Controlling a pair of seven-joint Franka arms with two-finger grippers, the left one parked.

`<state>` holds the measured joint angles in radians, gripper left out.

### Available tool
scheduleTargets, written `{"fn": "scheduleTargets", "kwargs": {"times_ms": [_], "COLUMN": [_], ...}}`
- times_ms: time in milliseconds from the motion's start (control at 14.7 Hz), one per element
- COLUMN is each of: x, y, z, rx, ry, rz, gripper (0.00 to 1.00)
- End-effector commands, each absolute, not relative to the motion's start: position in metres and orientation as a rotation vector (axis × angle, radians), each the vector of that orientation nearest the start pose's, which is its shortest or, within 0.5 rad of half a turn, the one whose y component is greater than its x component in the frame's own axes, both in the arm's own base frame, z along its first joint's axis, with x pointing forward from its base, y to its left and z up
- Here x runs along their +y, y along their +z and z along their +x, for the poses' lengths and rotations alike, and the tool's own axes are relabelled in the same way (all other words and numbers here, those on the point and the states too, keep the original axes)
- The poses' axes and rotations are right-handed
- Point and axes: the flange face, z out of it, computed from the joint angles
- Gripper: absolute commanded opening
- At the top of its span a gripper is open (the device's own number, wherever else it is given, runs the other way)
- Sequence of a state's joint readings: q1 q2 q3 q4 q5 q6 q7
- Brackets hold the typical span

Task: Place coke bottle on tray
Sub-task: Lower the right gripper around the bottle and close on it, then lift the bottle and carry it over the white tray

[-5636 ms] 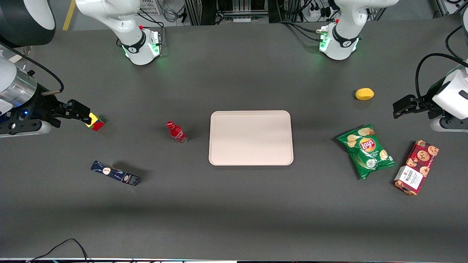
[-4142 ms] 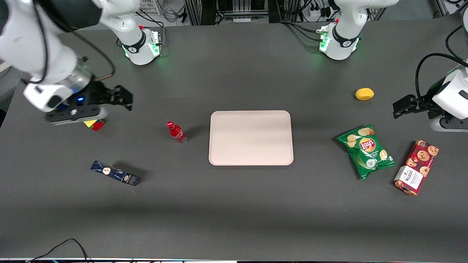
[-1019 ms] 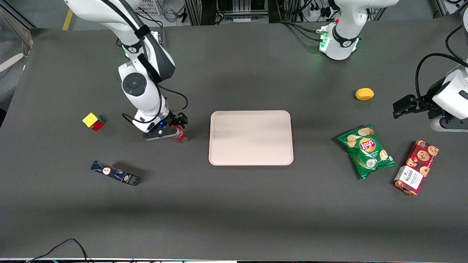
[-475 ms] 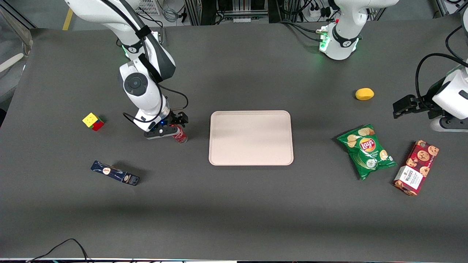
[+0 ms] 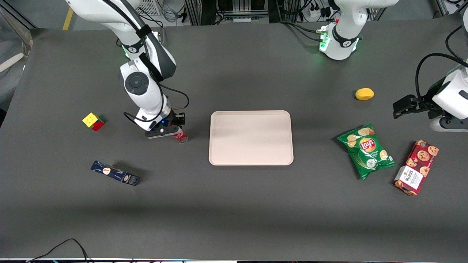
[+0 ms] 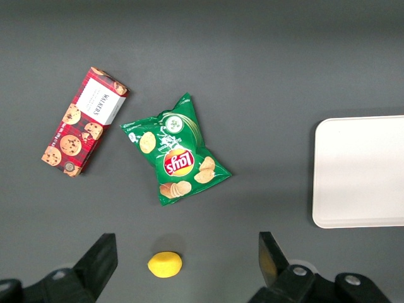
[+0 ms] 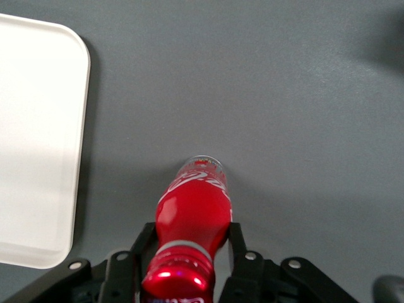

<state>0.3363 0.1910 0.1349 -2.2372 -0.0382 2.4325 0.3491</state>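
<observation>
The coke bottle, small and red with a clear base, stands upright on the table beside the tray, toward the working arm's end. My right gripper is over its upper part, with a finger pressed against each side of the body. In the right wrist view the red cap and body of the bottle sit between the black fingers of the gripper, and the bottle's base rests on the table. The pale tray has nothing on it.
A colour cube and a dark blue box lie toward the working arm's end. A green chips bag, red cookie box and yellow lemon lie toward the parked arm's end.
My right arm swung in from the table's end to the bottle. In the last second the fingers drew in against the bottle's sides. The bottle has not moved.
</observation>
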Motion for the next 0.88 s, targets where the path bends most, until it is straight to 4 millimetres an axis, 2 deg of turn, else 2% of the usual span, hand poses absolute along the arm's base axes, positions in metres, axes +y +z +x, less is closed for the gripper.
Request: {"fn": "scheduleTargets", "kwargs": {"times_ms": [0,136,272,475,815], "x": [0.253,0.254,0.26,0.266,0.278], "y": [0.292,0.294,0.312,0.367,0.481], "z": [0.479,0.48,0.488,0.506,0.525], "rx": [-0.223,-0.232,-0.244,-0.242,-0.233], "ry": [-0.04,-0.045,-0.055,0.058,0.012], "rz": [-3.136,-3.134,-3.133,-3.177,-3.168], "gripper": [0.0,0.0,0.0,0.0,0.0]}}
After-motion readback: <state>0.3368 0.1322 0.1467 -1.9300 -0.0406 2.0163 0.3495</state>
